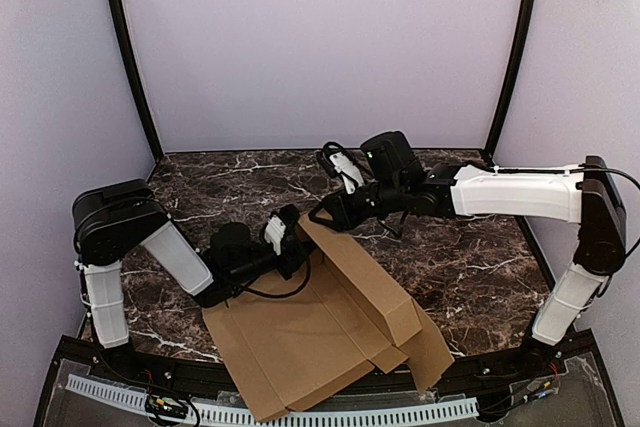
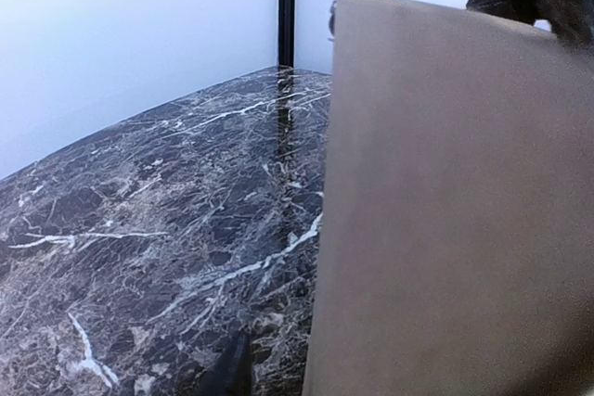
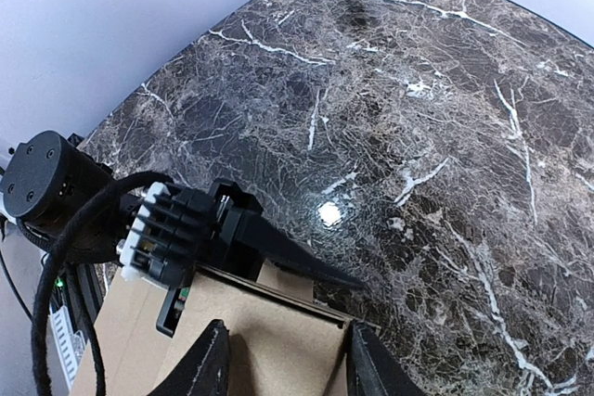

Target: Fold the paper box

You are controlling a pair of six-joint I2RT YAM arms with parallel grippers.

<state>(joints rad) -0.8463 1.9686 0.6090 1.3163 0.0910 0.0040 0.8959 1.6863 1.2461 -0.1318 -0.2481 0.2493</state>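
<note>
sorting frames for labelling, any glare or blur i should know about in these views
Top view: even light, box sharp. Left wrist: the box sits so close that it blurs, while the table is sharp. Right wrist: a white glare spot on the table, and the near fingers are soft.

Your top view hangs above and behind both arm bases, facing the back wall (image 1: 320, 47), far enough off to take in the whole bench (image 1: 470, 267). Your left wrist view sits low and very near the paper box (image 2: 455, 210), whose blurred panel fills its right half, with a corner post (image 2: 286, 6) beyond. Your right wrist view looks steeply down past the right claw (image 3: 283, 359) onto the panel's top edge, the left claw (image 3: 278, 266) and the bench. All three share that raised panel.
</note>
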